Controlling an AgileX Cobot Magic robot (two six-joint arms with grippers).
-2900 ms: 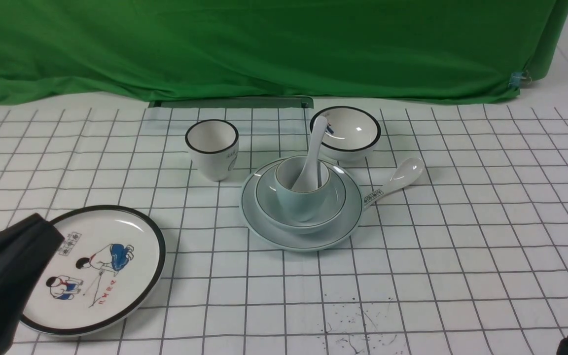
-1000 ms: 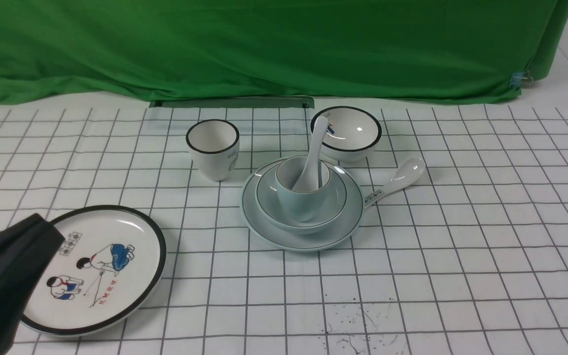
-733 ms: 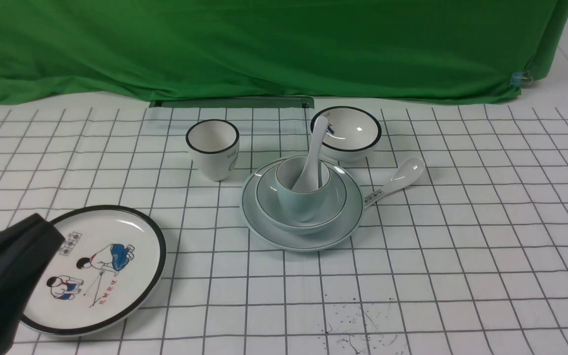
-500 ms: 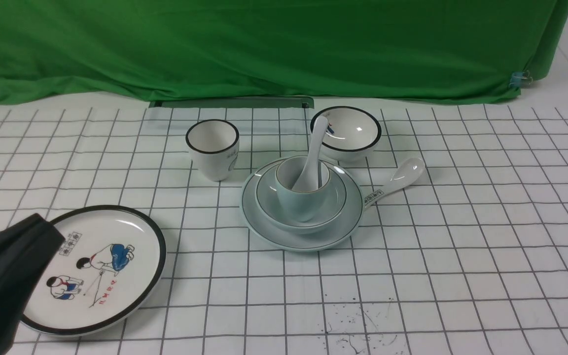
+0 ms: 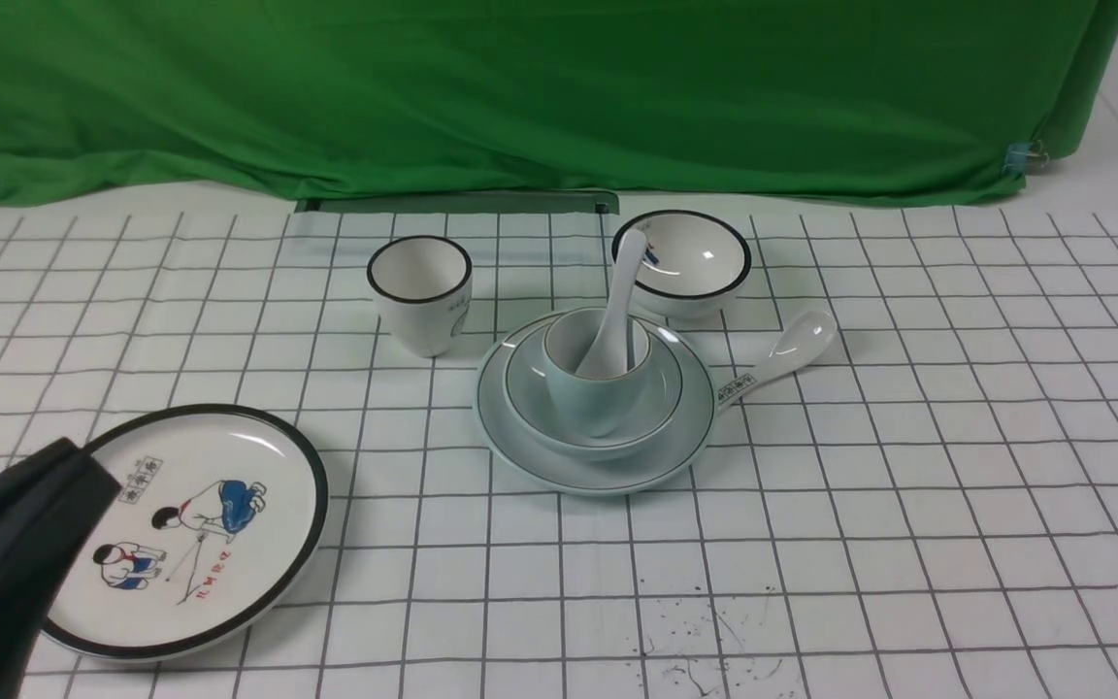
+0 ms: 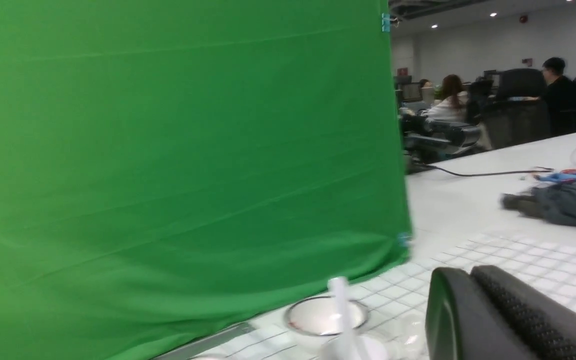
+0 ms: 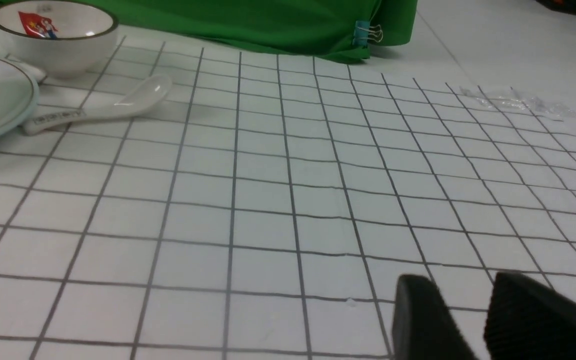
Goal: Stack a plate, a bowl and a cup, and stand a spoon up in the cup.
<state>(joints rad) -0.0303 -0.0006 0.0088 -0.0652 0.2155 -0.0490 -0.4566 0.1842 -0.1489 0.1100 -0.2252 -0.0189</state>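
The pale blue-green plate (image 5: 520,449) lies mid-table with the pale blue-green bowl (image 5: 528,396) on it. The pale blue cup (image 5: 586,406) stands in the bowl. The plain white spoon (image 5: 623,282) stands in the cup, handle leaning toward the back. My left gripper (image 5: 69,454) is shut and empty at the front left, over the edge of the cartoon plate; its closed fingers (image 6: 468,280) show in the left wrist view. My right gripper (image 7: 460,287) is open and empty low over bare cloth, outside the front view. The plate's edge (image 7: 3,112) shows in the right wrist view.
A black-rimmed cartoon plate (image 5: 219,524) lies front left. A black-rimmed white cup (image 5: 419,296) stands behind the stack to the left, a black-rimmed cartoon bowl (image 5: 683,260) behind it. A printed white spoon (image 5: 777,361) lies right of the plate. A green curtain (image 5: 520,87) closes the back.
My left gripper has dropped slightly toward the front left corner. My right gripper, a sliver at the front right corner 2.9 s ago, has left the front view. The stack has not moved.
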